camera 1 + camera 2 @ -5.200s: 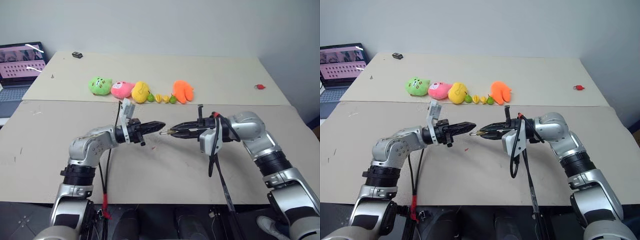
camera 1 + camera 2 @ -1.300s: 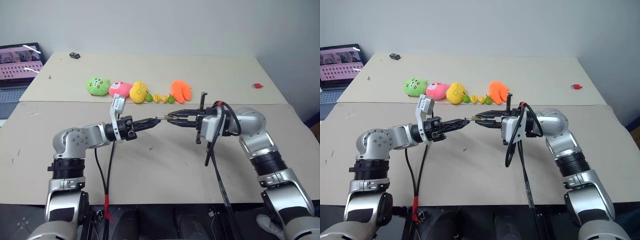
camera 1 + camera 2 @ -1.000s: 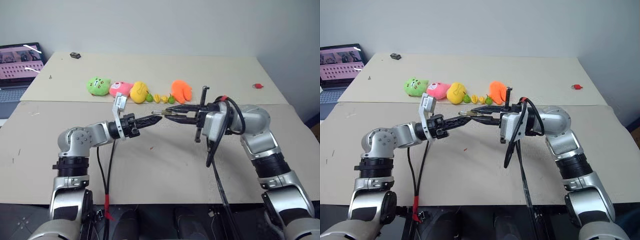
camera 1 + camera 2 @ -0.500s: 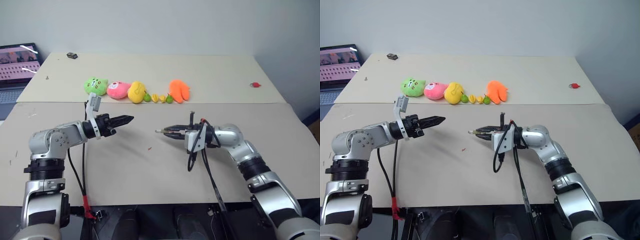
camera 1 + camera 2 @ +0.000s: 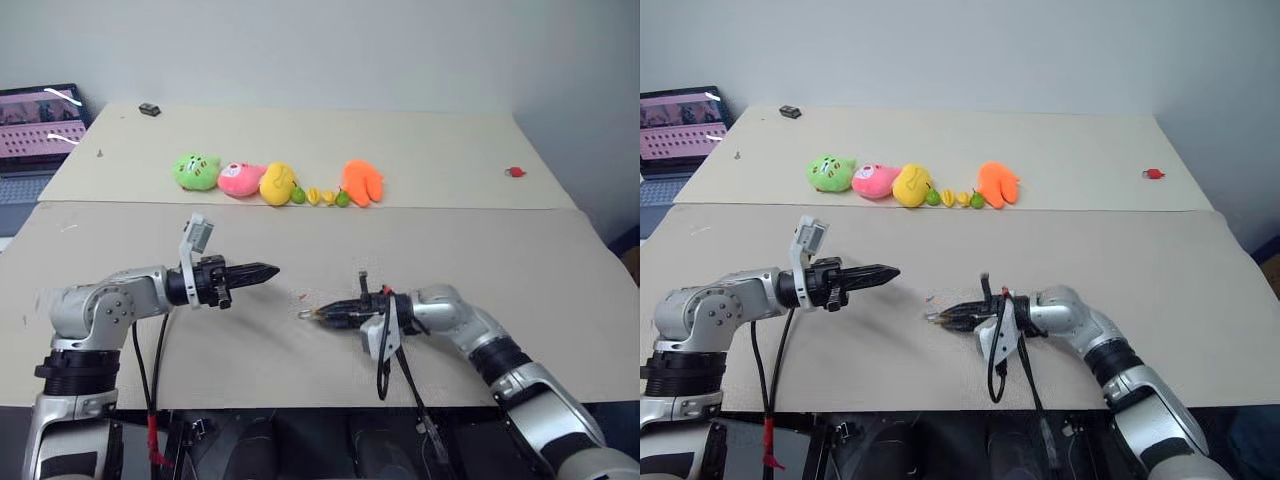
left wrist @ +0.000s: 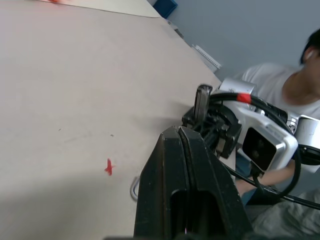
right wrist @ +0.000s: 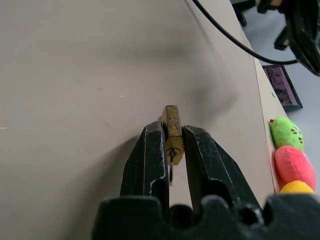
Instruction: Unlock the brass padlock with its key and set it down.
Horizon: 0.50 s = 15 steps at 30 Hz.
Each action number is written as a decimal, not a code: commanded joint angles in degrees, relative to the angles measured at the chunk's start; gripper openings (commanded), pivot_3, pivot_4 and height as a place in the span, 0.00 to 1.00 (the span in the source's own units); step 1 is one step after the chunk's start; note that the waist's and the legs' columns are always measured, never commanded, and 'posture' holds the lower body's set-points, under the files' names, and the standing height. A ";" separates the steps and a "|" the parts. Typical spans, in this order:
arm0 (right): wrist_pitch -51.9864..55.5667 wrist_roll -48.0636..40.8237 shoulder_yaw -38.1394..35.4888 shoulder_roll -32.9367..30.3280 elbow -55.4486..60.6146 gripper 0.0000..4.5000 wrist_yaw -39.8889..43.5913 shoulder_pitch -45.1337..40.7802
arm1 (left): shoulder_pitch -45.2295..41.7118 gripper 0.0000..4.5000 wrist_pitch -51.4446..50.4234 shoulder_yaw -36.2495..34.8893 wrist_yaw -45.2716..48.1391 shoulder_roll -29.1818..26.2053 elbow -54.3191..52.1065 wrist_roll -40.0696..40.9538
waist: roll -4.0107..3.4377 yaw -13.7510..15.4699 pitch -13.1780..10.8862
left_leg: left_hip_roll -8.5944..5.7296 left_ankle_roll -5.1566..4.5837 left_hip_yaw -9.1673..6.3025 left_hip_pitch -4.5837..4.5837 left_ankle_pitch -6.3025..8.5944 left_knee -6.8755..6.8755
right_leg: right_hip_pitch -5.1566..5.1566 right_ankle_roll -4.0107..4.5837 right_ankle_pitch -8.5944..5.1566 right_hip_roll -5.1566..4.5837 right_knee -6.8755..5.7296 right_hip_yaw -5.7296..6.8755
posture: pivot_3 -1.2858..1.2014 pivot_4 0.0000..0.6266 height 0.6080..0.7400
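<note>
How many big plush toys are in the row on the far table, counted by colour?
green plush toy: 1
pink plush toy: 1
yellow plush toy: 1
orange plush toy: 1
Total: 4

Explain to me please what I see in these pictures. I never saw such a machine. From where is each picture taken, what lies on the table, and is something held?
This is a humanoid robot with two metal arms. Each arm ends in a grasping tool of two black fingers. Two pictures come from the camera pair on its head and look down over the table. The other two come from small cameras on its wrists and look along the fingers.

The right tool grips a small brass padlock low over the table, and the key sits in its keyhole. The left tool is shut, holds nothing, and hovers apart from the lock.

At the far side lies a row of plush toys and small toy fruits. Further right lies a small red object. A laptop stands at the left edge. A person appears in the left wrist view.
</note>
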<state>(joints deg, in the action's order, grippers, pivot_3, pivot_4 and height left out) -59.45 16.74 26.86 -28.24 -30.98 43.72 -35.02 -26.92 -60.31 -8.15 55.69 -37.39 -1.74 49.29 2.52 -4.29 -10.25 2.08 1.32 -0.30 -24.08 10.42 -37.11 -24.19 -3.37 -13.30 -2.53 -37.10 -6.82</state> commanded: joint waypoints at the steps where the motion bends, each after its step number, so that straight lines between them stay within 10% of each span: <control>1: 1.40 -2.22 -0.33 0.48 -0.46 0.39 0.15 -0.81 | -0.80 0.00 -0.40 -0.91 0.29 -0.93 -2.26 1.14 | 0.00 -0.04 0.00 | 0.01 0.00 0.00 0.06 0.00 0.02 | 0.04 0.02 -0.01 0.01 0.00 0.00 | 0.52 0.24 0.83; 4: 6.26 -6.49 0.63 -1.04 0.87 0.62 6.00 0.05 | 0.37 0.00 -1.02 -1.45 1.14 -2.38 -3.12 1.87 | 0.00 0.06 0.00 | 0.00 0.00 0.00 0.02 0.00 0.04 | 0.01 0.05 -0.03 0.00 0.00 0.00 | 0.52 0.24 0.83; 15: 41.88 -21.66 -2.22 -18.35 10.62 0.62 35.40 3.38 | 5.78 0.00 1.00 -2.89 5.32 -8.51 -3.50 0.76 | 0.01 1.59 0.02 | -0.03 0.00 -0.02 0.06 0.01 -0.01 | 0.13 -0.24 -0.27 -0.06 0.05 0.09 | 0.52 0.24 0.83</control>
<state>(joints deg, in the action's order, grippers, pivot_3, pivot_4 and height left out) -21.30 -6.09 25.35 -43.79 -18.66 75.57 -32.16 -21.67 -60.97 -9.14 60.02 -44.74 -3.63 50.37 2.54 -2.71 -10.23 2.05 1.32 -0.30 -24.02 10.42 -37.10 -24.08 -3.63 -13.59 -2.60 -37.04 -6.74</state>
